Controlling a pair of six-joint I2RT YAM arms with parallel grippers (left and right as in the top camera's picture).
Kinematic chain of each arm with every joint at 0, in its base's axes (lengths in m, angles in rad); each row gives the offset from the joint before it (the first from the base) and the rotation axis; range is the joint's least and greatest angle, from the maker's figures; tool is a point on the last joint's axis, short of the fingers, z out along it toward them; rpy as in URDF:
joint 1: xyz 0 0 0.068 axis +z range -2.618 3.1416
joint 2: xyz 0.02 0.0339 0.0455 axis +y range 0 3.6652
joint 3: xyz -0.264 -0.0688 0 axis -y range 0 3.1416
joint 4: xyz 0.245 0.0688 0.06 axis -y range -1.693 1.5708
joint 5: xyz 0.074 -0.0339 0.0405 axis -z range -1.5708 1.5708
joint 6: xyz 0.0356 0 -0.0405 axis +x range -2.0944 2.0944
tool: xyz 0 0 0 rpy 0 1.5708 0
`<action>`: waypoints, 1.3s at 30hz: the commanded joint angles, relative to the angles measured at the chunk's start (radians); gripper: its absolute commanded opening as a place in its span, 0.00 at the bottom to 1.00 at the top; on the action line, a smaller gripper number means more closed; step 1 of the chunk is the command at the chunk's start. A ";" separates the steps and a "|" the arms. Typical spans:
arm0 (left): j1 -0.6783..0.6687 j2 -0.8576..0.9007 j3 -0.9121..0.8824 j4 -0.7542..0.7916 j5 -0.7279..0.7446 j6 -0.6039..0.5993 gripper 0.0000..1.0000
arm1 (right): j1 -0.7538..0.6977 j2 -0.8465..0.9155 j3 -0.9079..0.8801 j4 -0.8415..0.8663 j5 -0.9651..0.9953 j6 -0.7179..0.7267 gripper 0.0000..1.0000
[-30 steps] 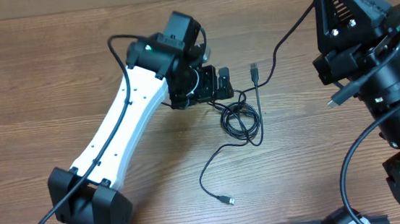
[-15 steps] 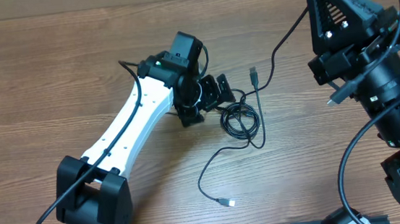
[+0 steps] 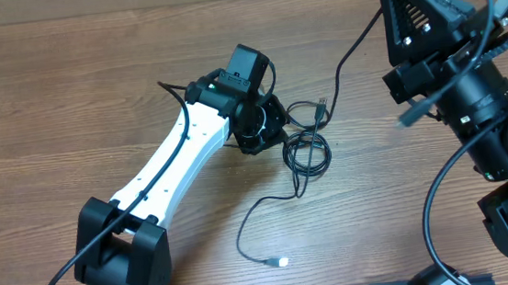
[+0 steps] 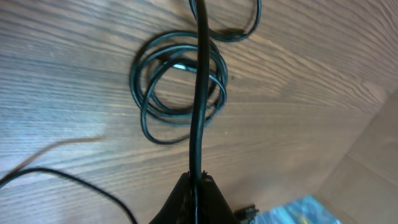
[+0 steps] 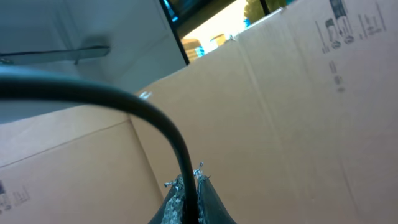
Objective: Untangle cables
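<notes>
Left wrist: left fingers pinched tight on 1 cable strand, coil just beyond; right fingers likewise.

The white left arm has swung toward the right, so its black wrist now sits against the left rim of the coil. The left gripper, open a second ago, is now closed on one strand of the thin black flexible cables; in the wrist view that strand runs straight out from the jaws across the coil. The coil looks about the same, and its long near strand still runs to a plug. The far plug end has slid nearer, close to the coil. The loose silver-tipped plug has crept left and slightly nearer. The black right arm has shifted left.
</notes>
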 commanded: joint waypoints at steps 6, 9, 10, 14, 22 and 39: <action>0.085 -0.010 -0.004 -0.140 -0.331 0.058 0.04 | -0.088 -0.005 0.011 -0.052 0.303 -0.069 0.04; 0.154 -0.010 -0.004 -0.259 -0.521 0.046 0.04 | -0.159 -0.005 0.011 -0.030 0.356 -0.167 0.04; 0.174 -0.010 -0.004 -0.286 -0.555 0.038 0.04 | -0.180 -0.005 0.011 -0.020 0.357 -0.190 0.04; 0.252 -0.010 -0.004 -0.343 -0.583 0.052 0.04 | -0.283 -0.005 0.012 0.038 0.357 -0.232 0.04; 0.275 -0.010 -0.004 -0.340 -0.549 0.106 0.04 | -0.430 0.010 0.012 0.119 0.358 -0.272 0.04; 0.242 -0.010 -0.004 -0.250 -0.291 0.261 0.71 | -0.510 0.142 0.012 0.014 0.246 -0.217 0.04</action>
